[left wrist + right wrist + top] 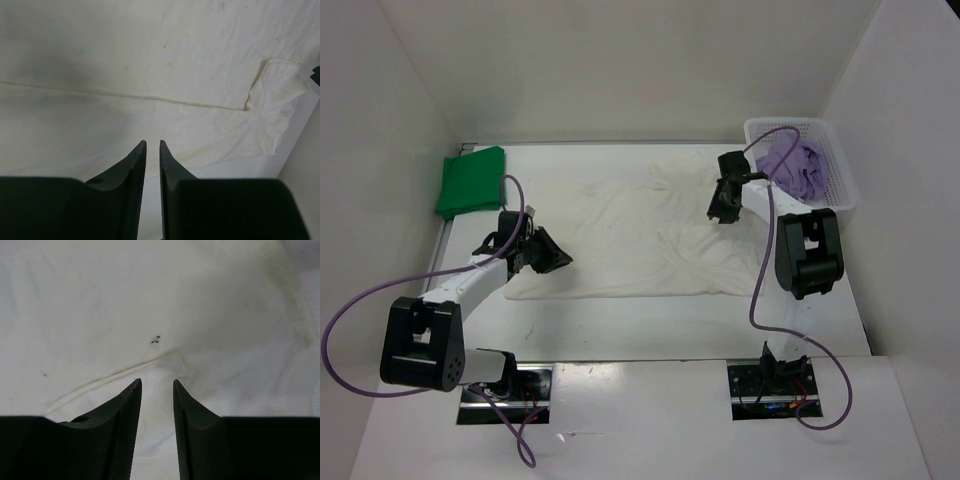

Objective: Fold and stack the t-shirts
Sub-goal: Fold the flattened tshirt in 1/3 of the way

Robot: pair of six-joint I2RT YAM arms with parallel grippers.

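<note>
The right gripper (157, 381) hangs released, jaws parted. The left gripper (152, 142) shows only an empty slit, and both are over the white t-shirt (640, 240), spread unfolded at centre. The green t-shirt (470, 180) lies folded at ten o'clock and the lavender t-shirt (795, 165) is bunched in the basket (847, 187) at two o'clock, so I judge about a third done.

The top camera looks steeply down from above and behind the arm bases (770, 385), taking in the whole worktop (620, 320). Both wrist cameras face down, close over the white t-shirt (640, 235) — the part all three share.
</note>
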